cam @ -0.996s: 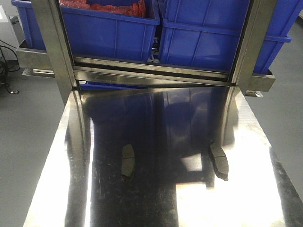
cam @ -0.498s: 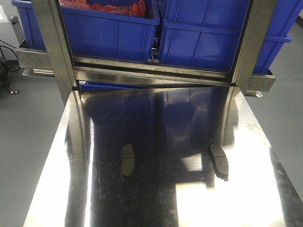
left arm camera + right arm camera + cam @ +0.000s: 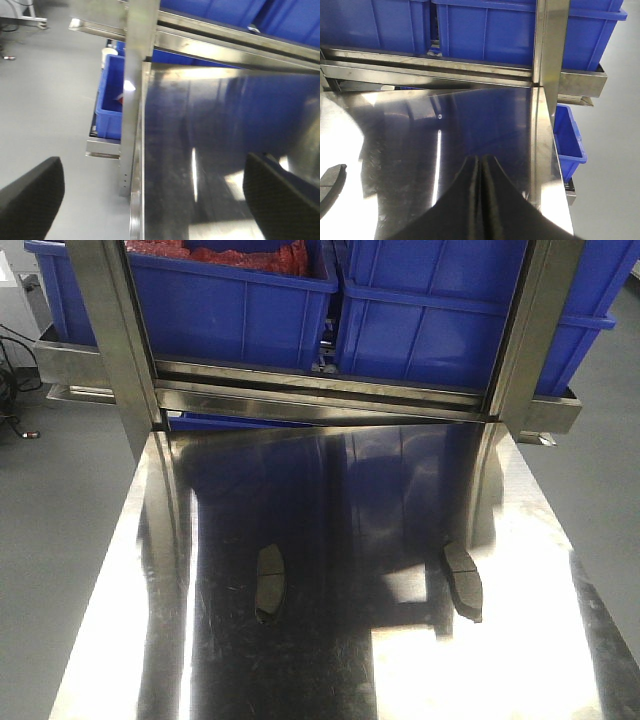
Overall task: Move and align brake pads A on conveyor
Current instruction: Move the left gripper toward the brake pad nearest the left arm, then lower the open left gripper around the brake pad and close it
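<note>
Neither pad in view has moved in the last second; only the left gripper has opened and is moving, so the arms are not idle. 2 brake pads A lie flat on that table, well apart: the left pad [image 3: 269, 582] and the right pad [image 3: 463, 580], both lying lengthwise toward the blue bins [image 3: 240, 310]; the other 2 are not in view, nor is the conveyor. The left gripper [image 3: 152, 167] hangs over the table's left edge, fingers spread wide with nothing between them; the right gripper [image 3: 480, 165] has its fingers pressed together, empty, with what is probably the right pad at the left edge of its view. No pad is held, so the transfer looks barely begun; picking either pad comes next, and the right fingers must part first.
</note>
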{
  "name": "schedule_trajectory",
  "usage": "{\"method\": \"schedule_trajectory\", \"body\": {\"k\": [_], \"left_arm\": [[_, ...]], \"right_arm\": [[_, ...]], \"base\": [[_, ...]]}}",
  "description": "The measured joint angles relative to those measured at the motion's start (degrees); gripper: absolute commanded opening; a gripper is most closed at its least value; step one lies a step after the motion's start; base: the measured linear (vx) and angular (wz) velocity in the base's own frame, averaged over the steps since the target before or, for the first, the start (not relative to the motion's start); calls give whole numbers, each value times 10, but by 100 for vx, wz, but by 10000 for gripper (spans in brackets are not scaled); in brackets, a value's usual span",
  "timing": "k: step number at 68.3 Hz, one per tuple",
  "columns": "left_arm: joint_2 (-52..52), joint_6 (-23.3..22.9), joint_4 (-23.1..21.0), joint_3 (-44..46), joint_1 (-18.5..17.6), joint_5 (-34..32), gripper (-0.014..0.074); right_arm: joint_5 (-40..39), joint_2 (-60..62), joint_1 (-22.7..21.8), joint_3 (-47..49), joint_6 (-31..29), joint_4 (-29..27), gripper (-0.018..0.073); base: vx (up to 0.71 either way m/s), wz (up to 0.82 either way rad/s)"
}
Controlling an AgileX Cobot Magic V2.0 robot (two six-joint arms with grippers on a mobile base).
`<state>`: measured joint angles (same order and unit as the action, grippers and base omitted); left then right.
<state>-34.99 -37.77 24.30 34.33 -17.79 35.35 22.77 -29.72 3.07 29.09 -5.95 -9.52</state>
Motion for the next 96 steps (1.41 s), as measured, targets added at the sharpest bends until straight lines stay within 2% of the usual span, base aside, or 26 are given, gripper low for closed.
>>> {"method": "schedule_trajectory", "body": {"k": [4, 13, 18, 27, 38, 47, 52, 60, 73, 96], "left_arm": [[-21, 46, -30, 13, 0, -1, 640], [-111, 165, -137, 71, 0, -7, 639], [-167, 222, -180, 111, -5, -11, 639], [-284, 265, -210, 176, -43, -23, 638], [-416, 258, -198, 246, -108, -24, 631], [-516, 198, -181, 299, -135, -22, 630], [-557, 160, -177, 322, -139, -17, 629], [-619, 135, -179, 354, -140, -10, 628], [-695, 128, -186, 383, -140, -1, 624], [-763, 127, -205, 389, -140, -7, 606]], "right_arm": [[0, 0, 0, 0, 0, 0, -10], [0, 0, 0, 0, 0, 0, -10], [0, 0, 0, 0, 0, 0, -10], [0, 0, 0, 0, 0, 0, -10], [0, 0, 0, 0, 0, 0, -10], [0, 0, 0, 0, 0, 0, -10], [0, 0, 0, 0, 0, 0, -10], [0, 0, 0, 0, 0, 0, -10], [0, 0, 0, 0, 0, 0, -10], [0, 0, 0, 0, 0, 0, -10]], "base": [[0, 0], [0, 0], [0, 0], [0, 0], [0, 0], [0, 0], [0, 0], [0, 0], [0, 0], [0, 0]]}}
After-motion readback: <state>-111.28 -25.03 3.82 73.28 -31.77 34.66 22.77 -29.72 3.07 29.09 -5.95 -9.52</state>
